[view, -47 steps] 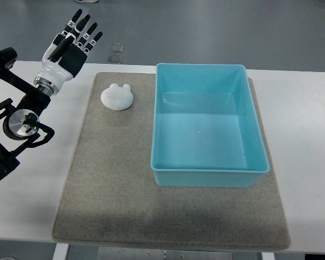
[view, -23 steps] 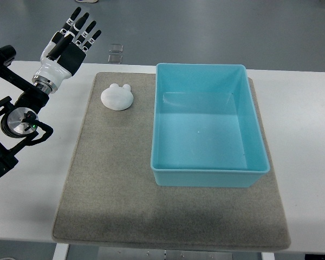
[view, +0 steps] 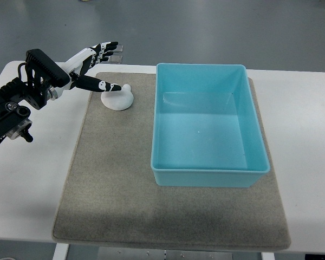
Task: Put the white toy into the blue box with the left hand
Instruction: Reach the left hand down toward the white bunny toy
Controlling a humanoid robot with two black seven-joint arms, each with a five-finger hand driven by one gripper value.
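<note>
Small white rounded toy with two ear-like bumps (view: pixel 118 98) lying on the grey felt mat (view: pixel 114 179), near its far left corner, well apart from the open light-blue rectangular plastic box (view: pixel 208 174) to the right. Black-and-white fingered left hand (view: pixel 90 64) reaching in from the left edge, fingers spread and holding nothing, one fingertip (view: pixel 117 86) over the toy's top; contact cannot be judged. Box empty, resting on the mat's right half. Mat laid on a white table (view: pixel 306 135).
</note>
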